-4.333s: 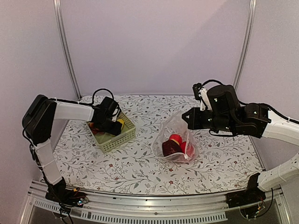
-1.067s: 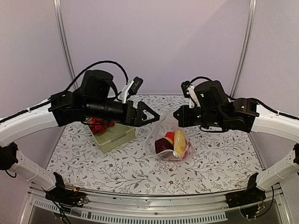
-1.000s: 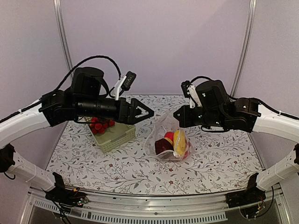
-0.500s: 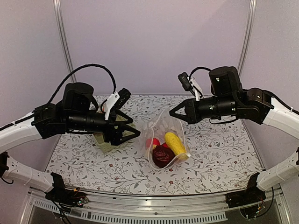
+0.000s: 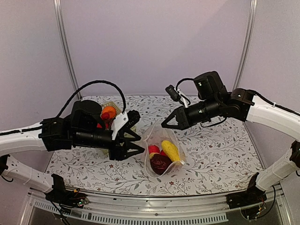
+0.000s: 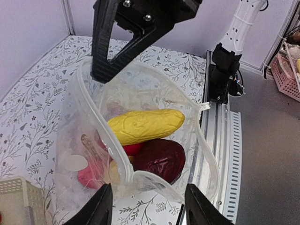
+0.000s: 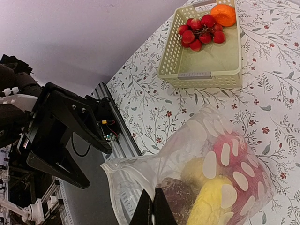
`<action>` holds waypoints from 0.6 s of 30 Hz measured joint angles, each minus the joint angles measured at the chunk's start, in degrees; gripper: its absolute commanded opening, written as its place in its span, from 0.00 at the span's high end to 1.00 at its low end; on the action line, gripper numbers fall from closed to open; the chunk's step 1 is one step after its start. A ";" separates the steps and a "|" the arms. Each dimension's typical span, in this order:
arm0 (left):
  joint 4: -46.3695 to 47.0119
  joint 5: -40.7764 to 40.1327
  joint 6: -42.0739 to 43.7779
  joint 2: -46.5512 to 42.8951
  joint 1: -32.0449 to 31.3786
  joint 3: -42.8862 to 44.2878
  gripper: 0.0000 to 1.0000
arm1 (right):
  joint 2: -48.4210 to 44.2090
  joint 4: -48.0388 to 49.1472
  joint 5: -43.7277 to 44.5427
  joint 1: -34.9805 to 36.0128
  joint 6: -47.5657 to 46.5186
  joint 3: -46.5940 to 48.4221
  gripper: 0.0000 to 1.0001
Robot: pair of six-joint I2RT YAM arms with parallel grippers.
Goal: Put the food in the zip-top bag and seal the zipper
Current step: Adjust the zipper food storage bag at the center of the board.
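A table (image 5: 220,154) draped in a leaf-and-flower print is seen from above. The pale green perforated basket (image 7: 201,75) is largely hidden in that view behind the left arm (image 5: 70,133). The clear zip-top bag (image 5: 161,140) is held upright just right of the basket. Its mouth is spread open and its loaded bottom is down at the cloth.

The right gripper (image 5: 164,125) is reached in from the side of the bag away from the basket. Its fingers are pressed together on the bag's far rim. The left gripper (image 6: 150,206) is placed between the basket and the bag. Its fingers are apart, with the near end of the bag's mouth lying between them. Contact with the plastic cannot be made out.

In the basket's far end a cluster of small red fruits (image 7: 199,33) is shown touching an orange fruit (image 7: 223,14). Inside the bag a yellow fruit (image 6: 143,125) is lying across a dark maroon fruit (image 6: 157,159). A red fruit (image 6: 91,176) is blurred by the crinkled plastic on the basket's side.

The whitish zipper (image 6: 100,123) is seen unsealed, with its two strips bowed wide apart. At the left wrist view's right edge, a pink basket (image 6: 293,70) is cut off.
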 measured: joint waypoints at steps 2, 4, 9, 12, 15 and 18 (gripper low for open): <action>0.63 -1.66 1.29 0.04 -1.03 0.00 0.51 | 0.11 0.26 -0.94 -0.09 0.22 0.00 1.00; 1.20 -3.67 2.86 0.07 -1.90 0.00 0.53 | 0.20 0.57 -1.79 -0.09 0.57 0.00 1.00; 2.01 -8.15 6.69 0.22 -2.47 -0.02 0.57 | 0.44 1.42 -3.28 -0.13 1.20 0.00 1.00; 2.01 -9.62 8.50 0.22 -2.49 -0.02 0.60 | 0.44 1.68 -3.91 -0.13 1.27 0.00 1.00; 2.01 -10.12 9.46 0.20 -2.49 -0.11 0.63 | 0.44 2.03 -4.20 -0.13 1.42 0.00 1.00; 2.01 -9.97 9.97 0.20 -2.49 -0.24 0.65 | 0.44 2.51 -4.35 -0.13 1.62 0.00 1.00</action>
